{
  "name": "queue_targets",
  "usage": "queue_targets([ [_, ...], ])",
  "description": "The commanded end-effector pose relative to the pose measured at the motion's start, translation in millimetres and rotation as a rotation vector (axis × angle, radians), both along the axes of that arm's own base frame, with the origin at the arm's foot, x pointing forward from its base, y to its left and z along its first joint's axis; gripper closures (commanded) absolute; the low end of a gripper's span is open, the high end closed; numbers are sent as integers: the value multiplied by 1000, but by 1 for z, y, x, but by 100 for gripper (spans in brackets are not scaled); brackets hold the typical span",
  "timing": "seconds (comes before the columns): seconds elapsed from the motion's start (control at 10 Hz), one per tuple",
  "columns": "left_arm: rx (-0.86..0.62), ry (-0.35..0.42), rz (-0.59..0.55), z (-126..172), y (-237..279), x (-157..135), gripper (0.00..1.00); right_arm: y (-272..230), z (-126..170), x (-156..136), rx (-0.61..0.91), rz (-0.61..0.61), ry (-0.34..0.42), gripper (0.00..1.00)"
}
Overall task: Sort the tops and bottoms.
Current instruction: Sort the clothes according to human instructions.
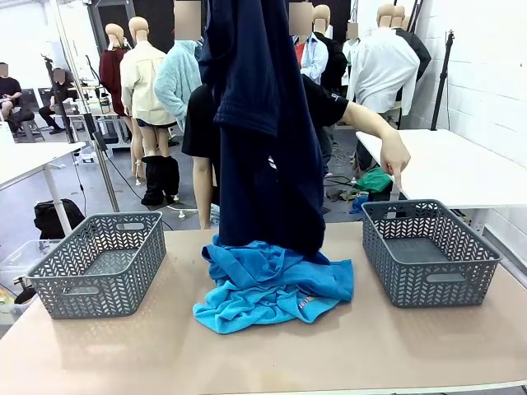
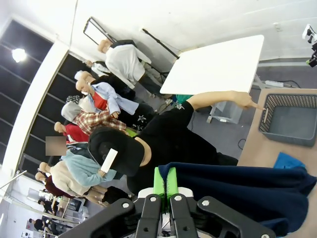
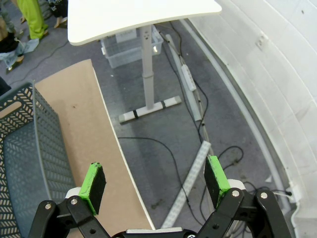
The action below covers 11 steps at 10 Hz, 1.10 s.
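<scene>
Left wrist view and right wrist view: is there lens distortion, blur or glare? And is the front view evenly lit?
Left wrist view: rolled, so the person stands sideways; a lamp burns out white; the dark navy garment is sharp. Right wrist view: the white wall curves strongly, no blur. Front view: even light, no glare, but the garment's folds are hard to read.

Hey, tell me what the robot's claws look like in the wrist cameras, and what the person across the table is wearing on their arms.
Both the left claw and the right claw have black angular linkages with silver bolts, and bright green pads on the fingers. The person wears a black T-shirt with short sleeves and a black cap.
</scene>
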State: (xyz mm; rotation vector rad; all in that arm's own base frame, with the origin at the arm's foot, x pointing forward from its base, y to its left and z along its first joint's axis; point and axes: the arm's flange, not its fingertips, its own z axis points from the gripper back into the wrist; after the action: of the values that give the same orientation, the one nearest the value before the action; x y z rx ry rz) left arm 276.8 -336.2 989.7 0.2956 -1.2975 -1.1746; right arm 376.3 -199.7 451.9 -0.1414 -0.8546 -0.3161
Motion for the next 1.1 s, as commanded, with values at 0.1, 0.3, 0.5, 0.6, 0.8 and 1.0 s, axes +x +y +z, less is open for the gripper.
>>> queue_targets([
  [0.1,-21,-24,-1,10,6,-4,100,0,0,-1,2,3,10,0],
  [0.3,-87,-30,-24,0,-31,20,100,0,0,-1,2,3,10,0],
  [0.5,-215,-63,-217,3,-98,45,100,0,0,-1,2,3,10,0],
  [0.6,-272,-92,-292,9,-131,58,100,0,0,-1,2,3,10,0],
  [0.8,-397,-82,-447,23,-205,84,100,0,0,-1,2,3,10,0],
  [1.0,-490,0,-603,15,-265,101,100,0,0,-1,2,3,10,0],
])
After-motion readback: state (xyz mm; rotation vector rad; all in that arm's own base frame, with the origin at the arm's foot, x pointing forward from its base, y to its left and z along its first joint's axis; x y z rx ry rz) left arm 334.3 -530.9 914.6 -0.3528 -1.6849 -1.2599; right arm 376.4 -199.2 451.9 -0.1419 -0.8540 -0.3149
